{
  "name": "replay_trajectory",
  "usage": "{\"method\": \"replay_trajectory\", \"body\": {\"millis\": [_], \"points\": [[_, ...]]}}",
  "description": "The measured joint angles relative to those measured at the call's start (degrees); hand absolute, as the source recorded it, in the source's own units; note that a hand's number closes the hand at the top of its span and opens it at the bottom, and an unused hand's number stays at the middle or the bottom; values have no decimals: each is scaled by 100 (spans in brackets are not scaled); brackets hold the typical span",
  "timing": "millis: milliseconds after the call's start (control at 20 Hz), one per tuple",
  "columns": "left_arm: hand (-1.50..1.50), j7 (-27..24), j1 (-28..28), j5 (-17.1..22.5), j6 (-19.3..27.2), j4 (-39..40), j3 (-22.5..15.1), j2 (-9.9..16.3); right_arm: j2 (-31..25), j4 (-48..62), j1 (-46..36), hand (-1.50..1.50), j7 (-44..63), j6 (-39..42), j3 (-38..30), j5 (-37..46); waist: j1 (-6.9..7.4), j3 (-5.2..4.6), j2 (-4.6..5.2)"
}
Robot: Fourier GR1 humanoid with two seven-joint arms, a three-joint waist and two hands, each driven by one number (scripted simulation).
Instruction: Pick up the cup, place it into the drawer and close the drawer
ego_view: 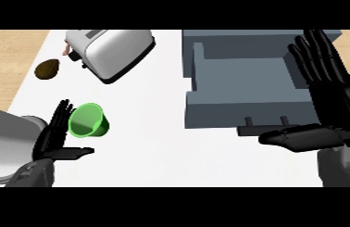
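One cup (89,121) — beside L hand (54,137)

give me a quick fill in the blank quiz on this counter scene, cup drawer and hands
1. The cup is coloured ____.
2. The drawer stands ____, with nothing inside it.
3. The cup lies nearest the robot's ____ hand.
4. The right hand has its fingers ____, holding nothing.

Missing words: green; open; left; straight

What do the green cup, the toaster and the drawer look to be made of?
The green cup looks like glossy, slightly see-through plastic: its rim is brighter than its darker inside. The toaster seems polished metal, with a soft silver sheen across its side. The drawer has flat, matte grey-blue walls, maybe painted wood or plastic; I cannot tell which.
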Motion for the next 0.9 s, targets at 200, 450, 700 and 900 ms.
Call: {"method": "replay_trajectory", "body": {"millis": [200, 450, 700, 900], "points": [[-150, -175, -20, -72, 46, 207, -12, -8, -64, 127, -61, -150, -44, 78, -93, -84, -10, -1, 10], [-150, -292, -169, -107, 134, 319, 6, -81, -112, 130, -119, -150, 6, 134, -144, -177, -51, -8, 23], [-150, -382, -296, -149, 174, 389, 0, -180, -102, 104, -176, -150, 39, 123, -102, -153, -75, -11, 34], [-150, -322, -442, -157, 38, 428, -11, -208, -109, 264, -194, -150, -42, 114, -109, -68, -68, -10, 39]]}}
